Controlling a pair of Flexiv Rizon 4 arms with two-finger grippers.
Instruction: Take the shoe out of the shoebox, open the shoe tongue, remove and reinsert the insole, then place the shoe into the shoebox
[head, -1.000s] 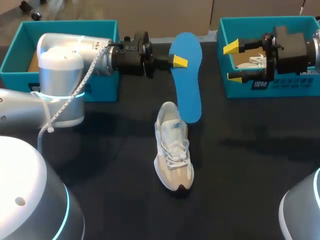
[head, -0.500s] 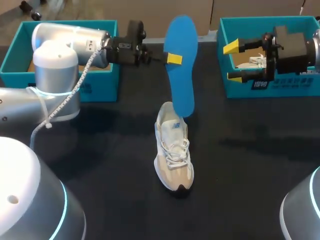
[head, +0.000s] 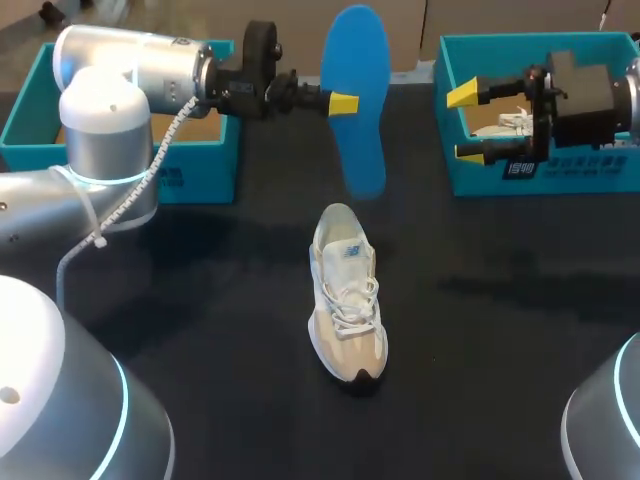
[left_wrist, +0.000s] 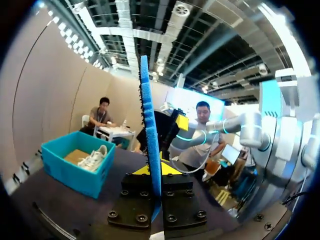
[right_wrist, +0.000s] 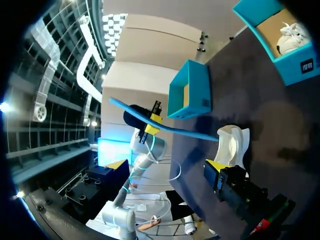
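A: What differed from a second before?
B: The left gripper (head: 338, 103) had risen toward the upper middle of the head view, carrying the insole (head: 362, 60) with it. Earlier the insole's lower end overlapped the shoe's heel; now it hung clear above, with bare table (head: 200, 330) showing between them.
A: And the shoe?
B: The shoe (head: 347, 300) had not shifted. It stood on its sole at the frame's centre, toe toward the lower edge, outside both boxes. The right gripper (head: 466, 124) had not moved either; it hovered at the upper right, in front of the right box (head: 560, 178), fingers spread with nothing between them.
A: How did the left one hold the insole?
B: Pinched on it at about mid-length. The left wrist view showed the insole (left_wrist: 149, 115) edge-on, standing straight up out of the pressed fingers.
A: Anything hard to make out?
B: In the head view only one yellow tip showed — the other lay behind the insole. The left arm (head: 130, 70) covered much of the left box (head: 25, 120), so its contents couldn't be judged. A second shoe (head: 515, 122) in the right box was partly hidden behind the right gripper.
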